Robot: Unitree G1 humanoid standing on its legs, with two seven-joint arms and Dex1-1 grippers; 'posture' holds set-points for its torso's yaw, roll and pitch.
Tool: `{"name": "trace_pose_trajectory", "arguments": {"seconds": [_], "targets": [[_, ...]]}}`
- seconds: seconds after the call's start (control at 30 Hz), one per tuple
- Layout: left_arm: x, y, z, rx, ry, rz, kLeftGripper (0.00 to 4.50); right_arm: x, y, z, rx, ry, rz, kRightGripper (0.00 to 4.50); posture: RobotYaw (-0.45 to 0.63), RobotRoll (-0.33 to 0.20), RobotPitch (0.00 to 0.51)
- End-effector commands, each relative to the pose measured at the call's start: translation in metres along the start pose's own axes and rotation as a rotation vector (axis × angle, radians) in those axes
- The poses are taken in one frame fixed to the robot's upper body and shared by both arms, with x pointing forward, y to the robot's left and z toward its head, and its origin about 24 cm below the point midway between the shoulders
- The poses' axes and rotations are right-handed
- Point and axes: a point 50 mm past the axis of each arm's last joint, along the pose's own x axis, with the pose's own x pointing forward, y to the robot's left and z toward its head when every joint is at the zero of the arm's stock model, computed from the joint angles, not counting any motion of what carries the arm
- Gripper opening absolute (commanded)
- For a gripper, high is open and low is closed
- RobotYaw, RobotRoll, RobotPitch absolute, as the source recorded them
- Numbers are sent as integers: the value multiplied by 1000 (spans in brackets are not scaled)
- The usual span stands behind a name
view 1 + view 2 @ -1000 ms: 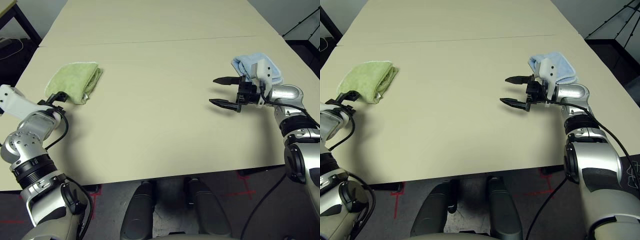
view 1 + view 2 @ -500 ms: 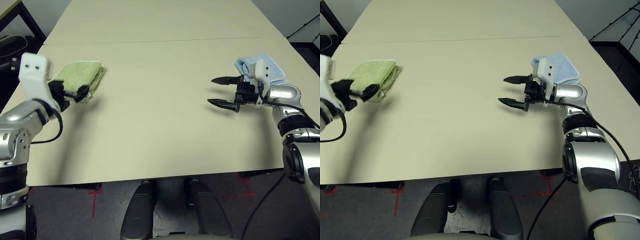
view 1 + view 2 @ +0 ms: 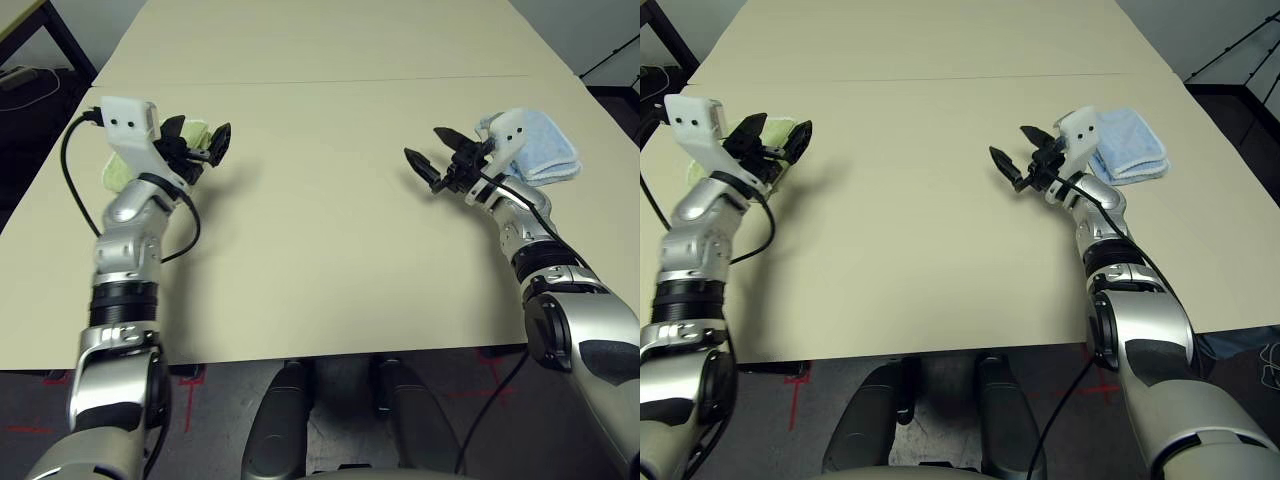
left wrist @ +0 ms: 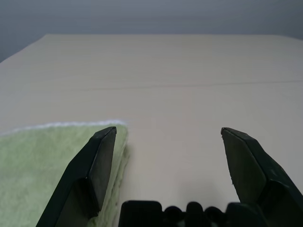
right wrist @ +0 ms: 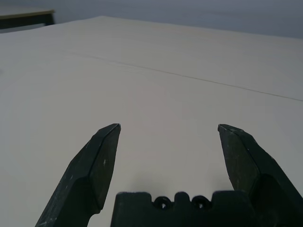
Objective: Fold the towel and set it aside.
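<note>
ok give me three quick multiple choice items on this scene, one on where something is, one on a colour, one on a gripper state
1. Where does the green towel lie?
A. at the table's left side, by the left gripper
B. at the table's middle
C. under the blue towel

2. What colour is the folded towel behind the right gripper?
A. red
B. light blue
C. black

3. How does the left gripper stand?
A. shut on the green towel
B. shut on nothing
C. open, holding nothing

Key: 1 A, the green towel shows beside the left gripper near the table's left edge. 2 B, it is light blue. 3 C, the left wrist view shows its fingers wide apart with nothing between them.
</note>
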Motion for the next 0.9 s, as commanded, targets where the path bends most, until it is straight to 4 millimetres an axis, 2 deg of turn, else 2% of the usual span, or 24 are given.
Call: {"name": "trace_pose_trajectory", "arguments": {"seconds": [0.03,0.17,0.33,0.63,0.9], "targets": [[2,8,-7,18,20,84,4486,-12,-18,-7,22,9,-211,4500,9,0,193],[-2,24,-17,49,81,156,4486,-23,-33,-10,7,47,-302,4500,-8,0,192],[-10,38,-20,66,78,194,4486,-30,-39,-11,15,36,-316,4500,-18,0,193],[-22,47,-24,41,64,140,4486,-33,-37,-14,51,20,-253,4500,-15,0,186],[-30,56,-22,37,52,128,4486,-27,-34,-10,52,27,-185,4500,-4,0,182]]}}
